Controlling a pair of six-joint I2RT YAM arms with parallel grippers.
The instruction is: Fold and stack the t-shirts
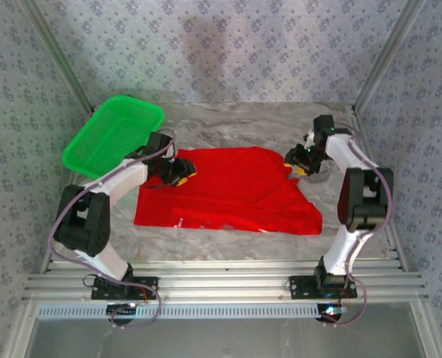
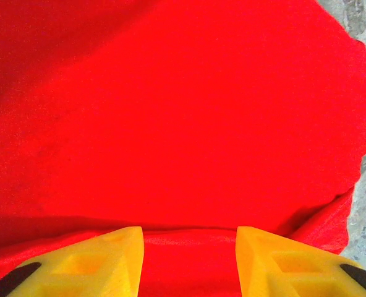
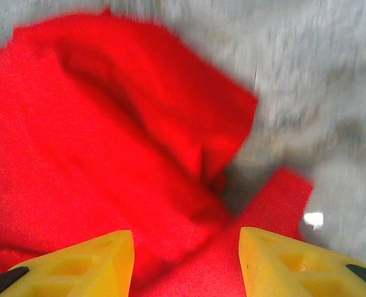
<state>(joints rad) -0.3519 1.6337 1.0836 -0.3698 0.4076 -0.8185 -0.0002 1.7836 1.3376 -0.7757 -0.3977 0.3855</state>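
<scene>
T-shirt: red, lying spread on marbled table between both arms (right side rumpled, white print along near hem).
Left gripper: at shirt's far-left edge, jaws parted, nothing pinched.
Right gripper: at shirt's far-right corner, jaws parted, cloth beneath, unclamped.
Green basket: far-left, clear of shirt.

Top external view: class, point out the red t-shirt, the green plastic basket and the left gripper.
red t-shirt (image 1: 228, 190): top external view, middle of the spread cloth.
green plastic basket (image 1: 113, 136): top external view, bare inside floor.
left gripper (image 1: 182, 173): top external view, between its yellow fingers.
</scene>
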